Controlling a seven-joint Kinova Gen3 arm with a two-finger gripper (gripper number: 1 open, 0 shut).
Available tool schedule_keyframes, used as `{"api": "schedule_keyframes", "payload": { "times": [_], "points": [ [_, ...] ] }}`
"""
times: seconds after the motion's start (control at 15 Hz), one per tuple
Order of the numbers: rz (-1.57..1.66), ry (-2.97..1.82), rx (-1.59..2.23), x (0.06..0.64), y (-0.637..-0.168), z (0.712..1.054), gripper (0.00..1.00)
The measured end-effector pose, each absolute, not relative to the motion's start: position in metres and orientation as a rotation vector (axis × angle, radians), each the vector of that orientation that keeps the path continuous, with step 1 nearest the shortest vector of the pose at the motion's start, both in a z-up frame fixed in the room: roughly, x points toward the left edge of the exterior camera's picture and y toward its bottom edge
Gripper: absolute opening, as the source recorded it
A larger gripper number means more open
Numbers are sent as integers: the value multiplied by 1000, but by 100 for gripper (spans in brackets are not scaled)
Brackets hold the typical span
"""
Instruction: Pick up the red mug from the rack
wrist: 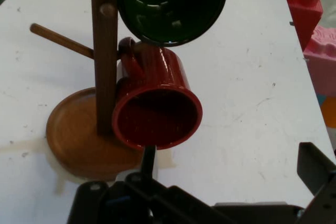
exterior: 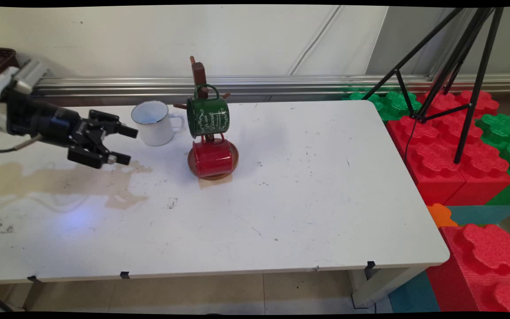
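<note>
Gripper (exterior: 121,144) spread, empty, above surface (exterior: 308,212) at left. White mug (exterior: 152,122) just right; mug tree (exterior: 201,79) beyond, green mug (exterior: 207,116) above red mug (exterior: 212,157).

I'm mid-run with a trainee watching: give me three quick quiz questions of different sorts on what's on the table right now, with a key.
1. True or false: the red enamel mug hangs on the brown wooden mug stand.
2. Which mug hangs highest? A) white B) dark green C) red
3. Fill in: the white enamel mug stands on the white table, to the picture's ____ of the stand.

Key: 1 true. 2 B, the dark green enamel mug. 3 left; the black pincer, open and empty, hovers beside it.
</note>
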State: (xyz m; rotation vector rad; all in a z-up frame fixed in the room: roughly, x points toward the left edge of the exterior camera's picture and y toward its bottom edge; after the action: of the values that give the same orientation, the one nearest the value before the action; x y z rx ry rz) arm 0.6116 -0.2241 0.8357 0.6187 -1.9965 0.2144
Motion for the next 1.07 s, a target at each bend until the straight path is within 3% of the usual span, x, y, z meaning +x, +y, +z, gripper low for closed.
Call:
{"api": "schedule_keyframes", "payload": {
  "times": [1.07],
  "points": [
    [164,-1929,659,573,-244,760,100]
  ]
}}
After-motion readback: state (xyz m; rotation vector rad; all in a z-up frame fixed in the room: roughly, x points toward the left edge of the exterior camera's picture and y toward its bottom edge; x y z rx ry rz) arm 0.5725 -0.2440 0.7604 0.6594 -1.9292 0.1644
